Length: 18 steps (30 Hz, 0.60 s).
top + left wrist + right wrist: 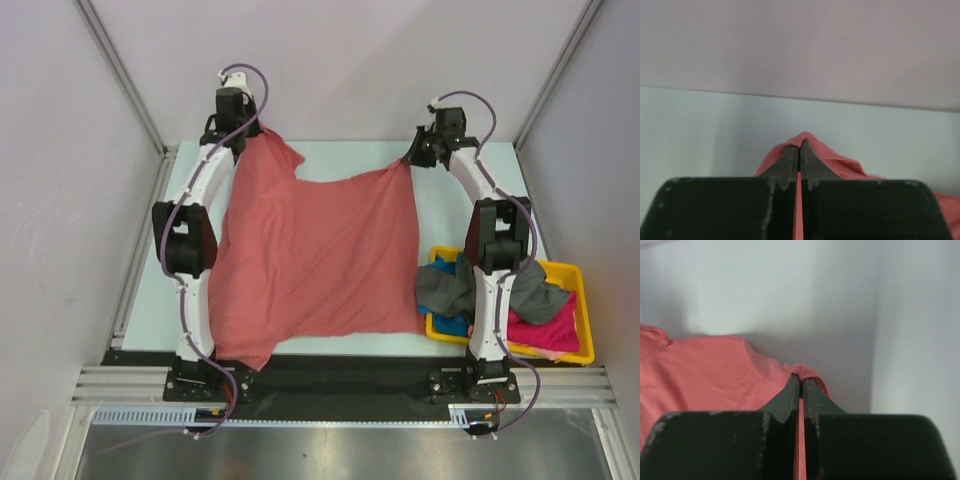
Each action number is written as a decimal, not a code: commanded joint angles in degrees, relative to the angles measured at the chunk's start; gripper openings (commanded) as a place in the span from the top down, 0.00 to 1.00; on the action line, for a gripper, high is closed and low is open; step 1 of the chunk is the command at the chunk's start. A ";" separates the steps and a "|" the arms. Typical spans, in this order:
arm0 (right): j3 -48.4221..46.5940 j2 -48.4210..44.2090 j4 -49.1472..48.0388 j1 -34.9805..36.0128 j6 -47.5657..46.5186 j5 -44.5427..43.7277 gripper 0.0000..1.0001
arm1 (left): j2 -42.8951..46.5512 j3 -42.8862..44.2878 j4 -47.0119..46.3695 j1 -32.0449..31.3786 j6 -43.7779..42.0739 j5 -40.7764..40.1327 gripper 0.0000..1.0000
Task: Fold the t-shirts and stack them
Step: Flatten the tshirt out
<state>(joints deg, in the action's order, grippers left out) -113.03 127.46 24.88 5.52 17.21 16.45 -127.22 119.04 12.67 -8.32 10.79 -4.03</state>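
A salmon-red t-shirt (310,255) is stretched over the middle of the table, its near hem reaching the front edge. My left gripper (247,133) is shut on its far left corner; in the left wrist view the red cloth (832,160) bunches over the closed tips of that gripper (799,146). Shut on the far right corner is my right gripper (413,156); the right wrist view has cloth (705,375) spreading left from this gripper (801,378). Dark grey (450,287), bright blue (452,325) and magenta-pink (545,328) t-shirts lie heaped in the tray.
A yellow plastic tray (583,305) sits at the near right beside the right arm's base. Pale walls and metal frame posts (120,70) close in the table at the back and both sides. A black strip (340,372) runs along the front edge.
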 commanded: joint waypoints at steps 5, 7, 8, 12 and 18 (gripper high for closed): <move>-17.92 9.46 5.87 -1.56 3.17 1.57 1.00 | -4.08 10.59 -5.63 6.38 7.66 2.97 1.00; -20.02 10.61 6.40 -1.48 3.53 1.66 1.00 | -4.27 12.08 -6.07 6.91 8.37 3.59 1.00; -20.38 10.97 6.67 -1.39 3.88 2.01 1.00 | -4.01 12.70 -5.81 6.91 8.29 3.59 1.00; -20.47 8.60 5.18 -0.60 3.71 1.83 1.00 | -0.24 13.76 -6.07 7.00 7.76 5.79 1.00; -20.21 7.19 5.18 -0.60 3.62 2.19 1.00 | 2.76 13.32 -5.02 7.70 6.00 6.13 1.00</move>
<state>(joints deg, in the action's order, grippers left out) -130.37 137.91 30.63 4.75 20.95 17.98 -130.15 130.08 10.44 -0.95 17.54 0.58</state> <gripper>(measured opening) 0.021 0.011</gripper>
